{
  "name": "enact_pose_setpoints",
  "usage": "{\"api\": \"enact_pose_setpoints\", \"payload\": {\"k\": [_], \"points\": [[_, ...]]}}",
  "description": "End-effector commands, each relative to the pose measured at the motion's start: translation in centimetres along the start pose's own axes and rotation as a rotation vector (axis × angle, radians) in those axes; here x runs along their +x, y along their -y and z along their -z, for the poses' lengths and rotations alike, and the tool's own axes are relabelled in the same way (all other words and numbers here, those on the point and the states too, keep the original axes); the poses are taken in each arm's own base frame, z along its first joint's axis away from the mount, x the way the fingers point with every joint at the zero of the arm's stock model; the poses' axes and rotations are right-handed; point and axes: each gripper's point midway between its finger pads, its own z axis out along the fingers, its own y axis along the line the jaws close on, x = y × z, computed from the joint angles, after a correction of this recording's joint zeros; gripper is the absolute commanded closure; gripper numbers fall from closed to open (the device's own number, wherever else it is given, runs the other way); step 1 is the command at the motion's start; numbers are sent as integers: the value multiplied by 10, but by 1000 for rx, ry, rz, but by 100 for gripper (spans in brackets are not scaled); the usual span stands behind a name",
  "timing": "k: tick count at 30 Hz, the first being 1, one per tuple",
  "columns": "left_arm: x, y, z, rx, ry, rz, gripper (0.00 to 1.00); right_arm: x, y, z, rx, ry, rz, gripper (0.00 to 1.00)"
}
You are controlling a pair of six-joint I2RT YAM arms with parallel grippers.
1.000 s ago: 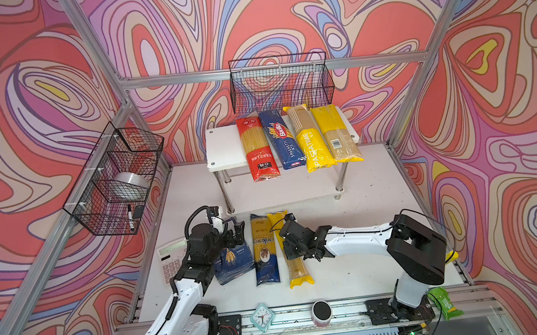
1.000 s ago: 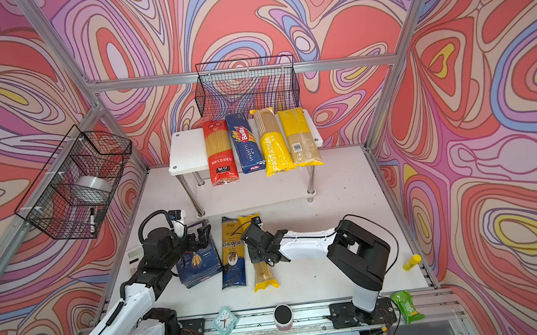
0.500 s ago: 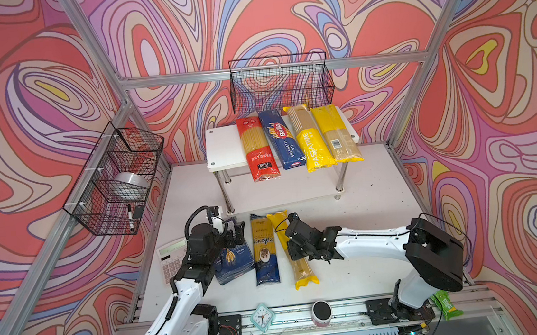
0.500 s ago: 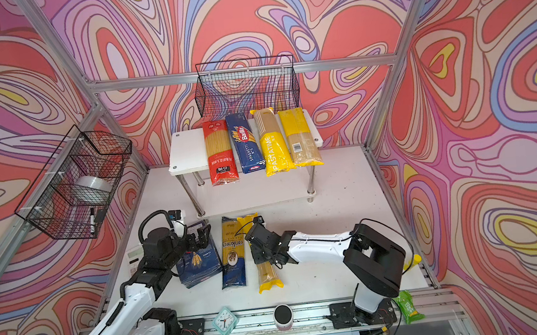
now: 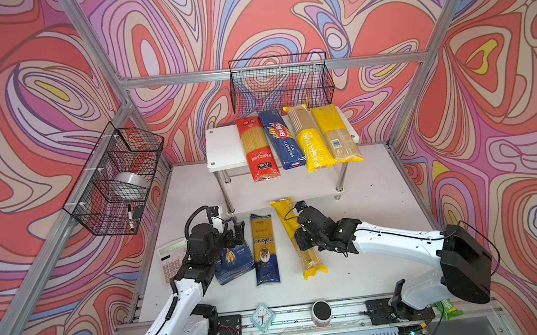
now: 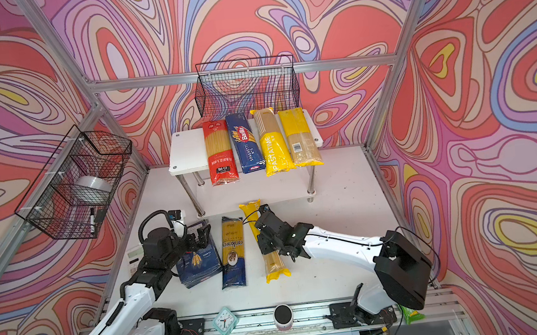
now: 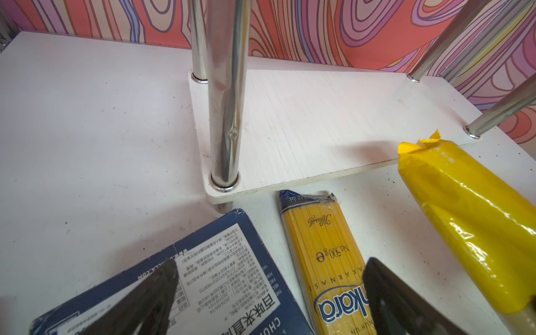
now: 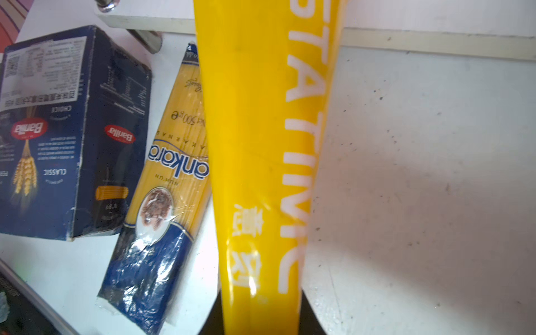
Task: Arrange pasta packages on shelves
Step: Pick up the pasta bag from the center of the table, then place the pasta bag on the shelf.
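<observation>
- Rack (image 5: pixel 224 145) at the counter's (image 5: pixel 370 266) back edge: we count four packs (image 5: pixel 283 140) on its top shelf.
- Our right pincer (image 5: pixel 301 243) clamps the yellow bag (image 5: pixel 310 262) mid-counter, its far end at the lower shelf's front edge.
- Our left pincer (image 5: pixel 235 228) gapes wide above the blue box (image 5: pixel 232 262), toward the left edge.

We see a white table (image 5: pixel 376 218) bearing a two-tier rack (image 5: pixel 296 189) at centre, four spaghetti packs (image 5: pixel 283 140) side by side on its top board (image 5: pixel 224 145); lower left lie a Barilla box (image 5: pixel 236 262), ankara pack (image 5: pixel 263 249), calculator (image 5: pixel 172 261).
</observation>
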Motion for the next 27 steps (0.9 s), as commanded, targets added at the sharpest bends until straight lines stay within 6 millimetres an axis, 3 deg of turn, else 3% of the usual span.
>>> {"api": "enact_pose_setpoints", "payload": {"k": [1,11,18,27], "points": [[-1,3,2,11,9,-10,0,-52,-1,27,-37,169,-2,85],[4,25,15,157,75,46,0,-82,41,33,5,264,-16,85],[24,23,7,179,70,83,0,-103,74,30,61,305,-20,85],[24,24,-4,181,26,91,0,-125,110,13,87,308,-52,86]]}}
